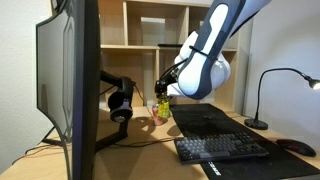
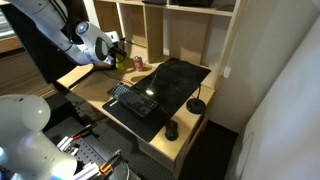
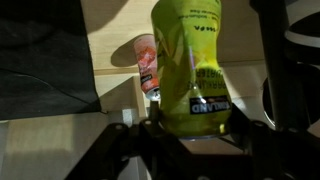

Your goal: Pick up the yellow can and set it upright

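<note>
The yellow can (image 3: pixel 187 62) fills the middle of the wrist view, bright yellow-green with dark print, held between my gripper (image 3: pixel 190 125) fingers, which are shut on its sides. In an exterior view my gripper (image 1: pixel 163 92) hangs well above the desk near the back, with the yellow can (image 1: pixel 161 104) below it, clear of the desk top. In an exterior view the gripper (image 2: pixel 118 52) is near the back of the desk. A red-and-white can (image 3: pixel 147 60) stands on the desk beside the yellow can.
A large monitor (image 1: pixel 70 80) and headphones (image 1: pixel 120 103) stand beside the gripper. A keyboard (image 1: pixel 222 148) lies on a black mat (image 2: pixel 170 85), with a mouse (image 2: pixel 171 129) and desk lamp (image 1: pixel 262 95) nearby. Shelves (image 1: pixel 150 25) rise behind.
</note>
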`<state>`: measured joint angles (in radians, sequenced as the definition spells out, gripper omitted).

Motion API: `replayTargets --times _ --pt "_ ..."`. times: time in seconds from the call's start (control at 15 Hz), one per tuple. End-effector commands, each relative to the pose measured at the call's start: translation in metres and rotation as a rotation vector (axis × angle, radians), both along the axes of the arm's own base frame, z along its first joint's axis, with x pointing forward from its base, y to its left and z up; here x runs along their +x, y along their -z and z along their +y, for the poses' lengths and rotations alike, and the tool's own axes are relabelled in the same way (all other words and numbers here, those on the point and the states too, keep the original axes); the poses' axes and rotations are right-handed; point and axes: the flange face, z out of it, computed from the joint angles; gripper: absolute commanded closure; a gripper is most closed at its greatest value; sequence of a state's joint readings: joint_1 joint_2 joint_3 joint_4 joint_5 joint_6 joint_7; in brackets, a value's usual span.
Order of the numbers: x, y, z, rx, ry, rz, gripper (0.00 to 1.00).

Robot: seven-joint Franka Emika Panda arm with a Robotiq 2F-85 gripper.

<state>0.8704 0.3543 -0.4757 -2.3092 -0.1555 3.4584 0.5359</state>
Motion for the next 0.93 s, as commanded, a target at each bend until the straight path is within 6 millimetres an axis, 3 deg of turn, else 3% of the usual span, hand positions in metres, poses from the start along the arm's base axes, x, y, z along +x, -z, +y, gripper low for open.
replayTargets --times 0.0,0.47,0.53,0.87 --pt "0.0 0.0 0.0 0.0 0.0 0.0 0.34" --pt "0.0 0.0 0.0 0.0 0.001 0.0 0.34" --pt "0.0 0.0 0.0 0.0 0.001 0.0 0.59" --pt "0.025 0.0 0.003 -0.042 0.05 -0.059 0.59"
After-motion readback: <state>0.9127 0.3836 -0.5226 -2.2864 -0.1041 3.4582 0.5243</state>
